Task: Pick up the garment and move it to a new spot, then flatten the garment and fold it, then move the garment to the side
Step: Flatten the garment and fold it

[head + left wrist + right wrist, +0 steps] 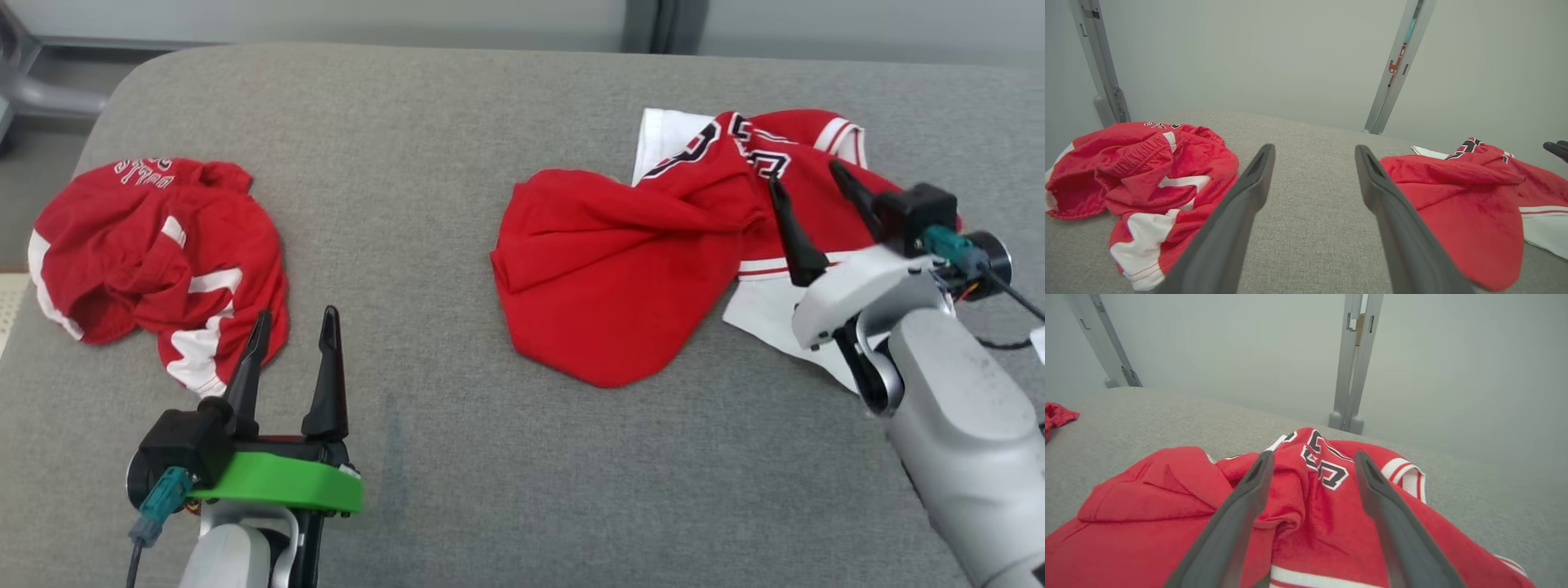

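A crumpled red garment (620,261) with white trim and black-and-white numbers lies on the right half of the grey cushion (424,163). My right gripper (804,175) hovers over its right part, fingers spread and open, with nothing pinched between them. In the right wrist view the right gripper (1314,454) straddles a raised fold of the garment (1147,498) near the number print. My left gripper (296,313) stands open at the lower left, holding nothing. In the left wrist view the left gripper (1314,148) points over bare cushion, with the garment (1457,196) to its right.
A second crumpled red-and-white garment (155,253) lies at the cushion's left, just beside my left fingers; it is also the bundle (1147,163) in the left wrist view. Grey metal posts (1353,363) and a pale wall stand behind the cushion's far edge.
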Available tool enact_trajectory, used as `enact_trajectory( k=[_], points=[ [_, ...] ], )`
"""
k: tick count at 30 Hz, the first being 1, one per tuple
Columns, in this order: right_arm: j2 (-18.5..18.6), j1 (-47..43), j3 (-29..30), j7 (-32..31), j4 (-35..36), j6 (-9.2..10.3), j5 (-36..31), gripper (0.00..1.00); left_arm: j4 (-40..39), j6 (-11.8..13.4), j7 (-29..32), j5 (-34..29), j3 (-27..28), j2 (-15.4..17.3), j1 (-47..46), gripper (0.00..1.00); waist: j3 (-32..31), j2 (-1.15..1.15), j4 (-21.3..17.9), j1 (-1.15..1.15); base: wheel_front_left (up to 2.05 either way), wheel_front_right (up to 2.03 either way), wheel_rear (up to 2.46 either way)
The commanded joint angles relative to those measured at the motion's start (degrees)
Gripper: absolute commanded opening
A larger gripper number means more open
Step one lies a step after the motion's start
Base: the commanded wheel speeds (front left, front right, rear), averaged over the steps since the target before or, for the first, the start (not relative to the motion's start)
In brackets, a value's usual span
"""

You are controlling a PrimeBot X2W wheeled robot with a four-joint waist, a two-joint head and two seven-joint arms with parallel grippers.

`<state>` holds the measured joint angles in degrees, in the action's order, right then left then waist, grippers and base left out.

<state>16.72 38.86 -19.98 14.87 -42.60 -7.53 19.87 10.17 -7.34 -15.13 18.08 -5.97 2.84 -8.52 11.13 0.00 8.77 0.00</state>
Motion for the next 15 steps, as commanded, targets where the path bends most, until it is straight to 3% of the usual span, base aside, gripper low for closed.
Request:
enact_trajectory(
  k=[1, 7, 15],
  points=[
    [-0.77, -3.88, 2.40, 0.34, 4.14, 0.08, -1.37, 1.00, 0.21, -0.20, -0.02, -0.28, 0.52, 0.13, 0.95, 1.00, -4.15, 0.00, -4.34, 0.00, 0.00, 0.00, 0.00],
    [-5.72, -20.06, 11.08, 0.33, 20.13, 0.08, -5.30, 1.00, 0.96, -0.19, -0.03, -0.43, 2.26, 0.14, 3.16, 1.00, -7.57, 0.00, -7.41, 0.00, 0.00, 0.00, 0.00],
    [-9.92, -31.89, 15.81, -1.78, 31.03, 0.08, -8.87, 1.00, 1.01, -0.17, -0.03, -0.98, 3.35, 0.13, 6.08, 1.00, -10.22, 0.00, -10.49, 0.00, 0.00, 0.00, 0.00]
  ],
)
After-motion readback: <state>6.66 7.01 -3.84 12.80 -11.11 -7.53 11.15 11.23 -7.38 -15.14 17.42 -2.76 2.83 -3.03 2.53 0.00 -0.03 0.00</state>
